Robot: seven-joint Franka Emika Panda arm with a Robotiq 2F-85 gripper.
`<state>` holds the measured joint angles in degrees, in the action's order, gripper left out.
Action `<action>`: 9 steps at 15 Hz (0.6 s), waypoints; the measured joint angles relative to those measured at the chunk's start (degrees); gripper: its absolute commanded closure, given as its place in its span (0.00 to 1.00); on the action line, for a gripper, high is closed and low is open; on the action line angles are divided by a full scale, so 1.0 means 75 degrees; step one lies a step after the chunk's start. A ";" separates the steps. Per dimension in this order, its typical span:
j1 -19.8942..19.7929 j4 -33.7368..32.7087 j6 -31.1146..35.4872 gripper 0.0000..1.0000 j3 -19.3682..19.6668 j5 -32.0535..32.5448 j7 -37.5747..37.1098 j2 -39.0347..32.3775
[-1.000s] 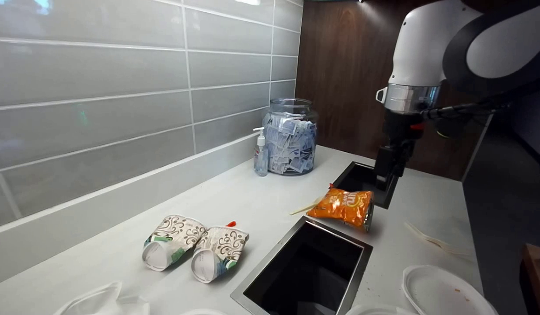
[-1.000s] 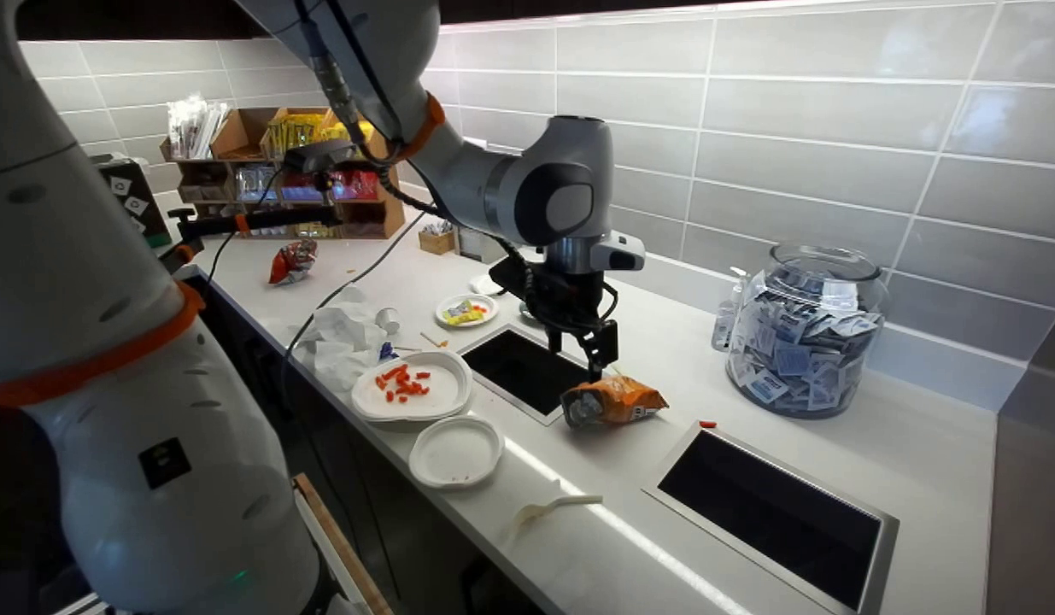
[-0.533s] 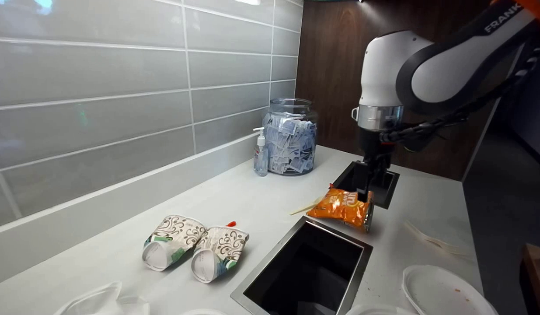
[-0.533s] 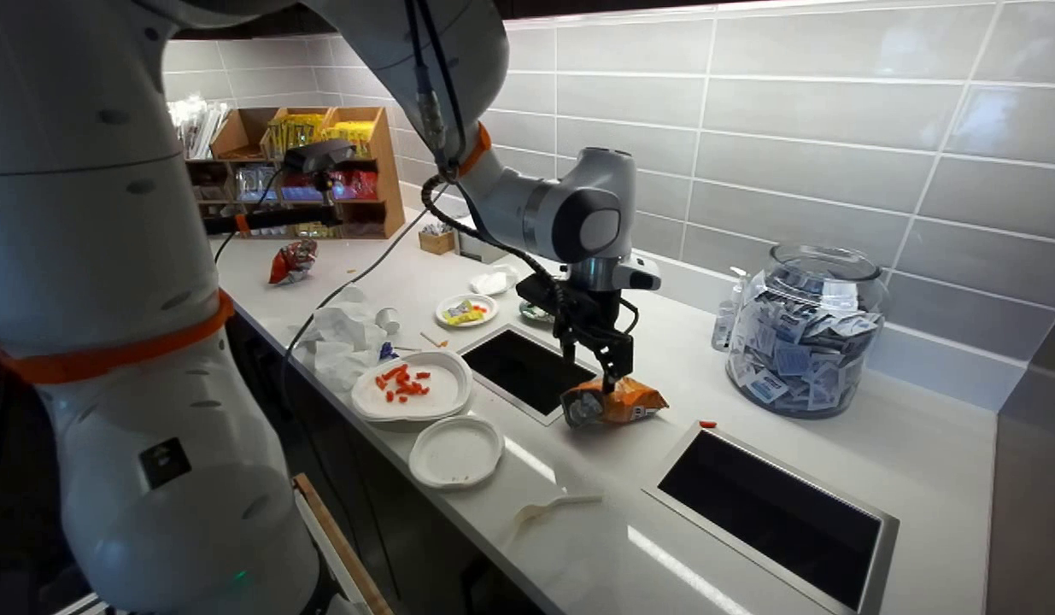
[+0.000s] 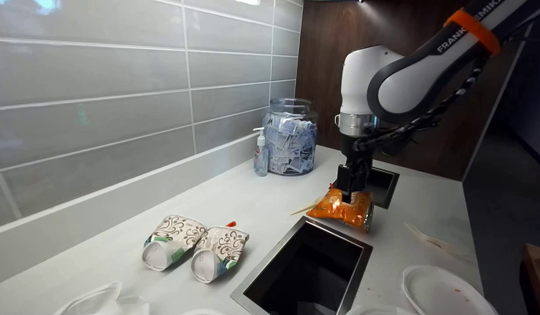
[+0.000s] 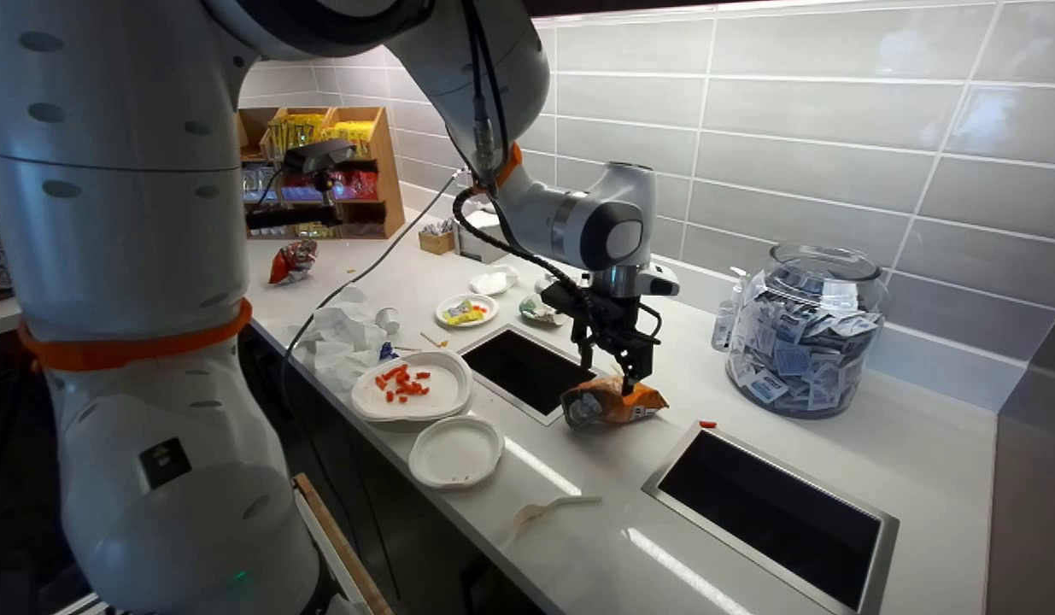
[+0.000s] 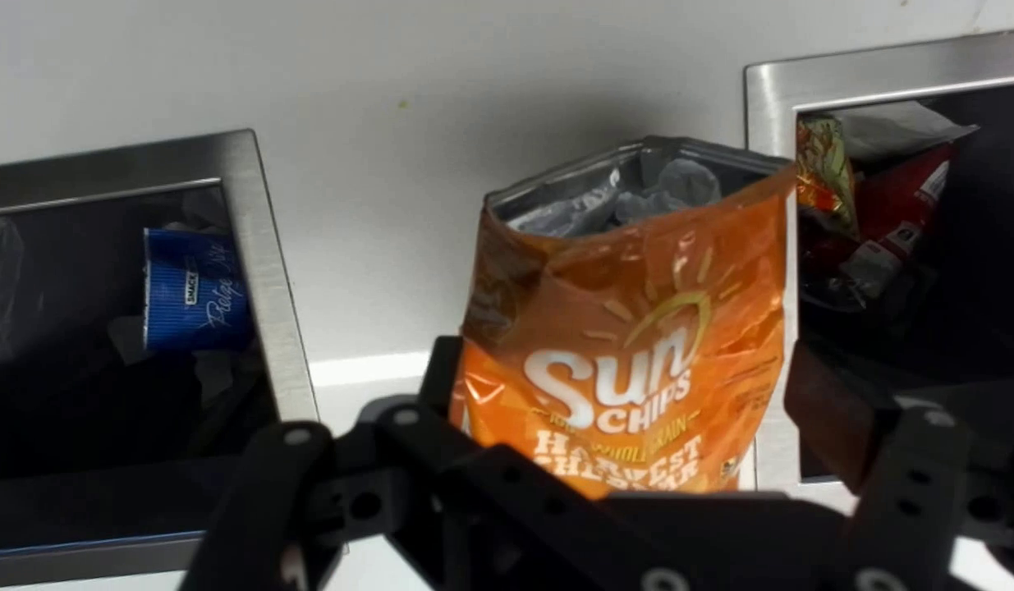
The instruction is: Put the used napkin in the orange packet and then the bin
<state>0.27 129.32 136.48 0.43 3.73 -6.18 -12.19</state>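
The orange packet (image 7: 630,369) lies on the counter between two steel-framed openings, its silver mouth gaping. Greyish stuff shows inside; what it is I cannot tell. My gripper (image 7: 642,394) points down over it, open, with a finger on either side of the packet in the wrist view. Both fingers look close to its edges. Both exterior views show the gripper (image 6: 608,367) right above the packet (image 5: 357,214). Crumpled white napkins (image 6: 335,342) lie heaped near the front edge; which is the used napkin is unclear. Bin openings (image 6: 886,555) sit flush in the counter.
A glass jar (image 5: 291,144) and a pump bottle (image 5: 261,155) stand by the wall. Two crushed patterned cups (image 5: 178,234) lie left of the near opening. Plates (image 6: 454,453) and a pale fork (image 6: 536,512) are along the front side. Discarded wrappers show inside both openings in the wrist view.
The arm has swung toward the tiled wall and come lower, bringing the open gripper over the packet. The packet and other things on the counter stay in place.
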 measured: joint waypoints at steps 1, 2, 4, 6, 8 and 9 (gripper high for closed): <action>0.0000 -0.0084 0.0000 0.01 0.0009 0.0001 0.0050 -0.0108; 0.0000 -0.0165 0.0000 0.13 0.0017 0.0006 0.0090 -0.0212; 0.0002 -0.0310 0.0000 0.31 0.0039 0.0048 0.0119 -0.0413; 0.0003 -0.0441 0.0000 0.48 0.0079 0.0081 0.0121 -0.0608; 0.0003 -0.0547 -0.0001 0.62 0.0133 0.0082 0.0122 -0.0795; 0.0002 -0.0602 -0.0004 0.71 0.0164 0.0081 0.0122 -0.0885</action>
<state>0.28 124.80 136.45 1.66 4.34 -5.27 -18.84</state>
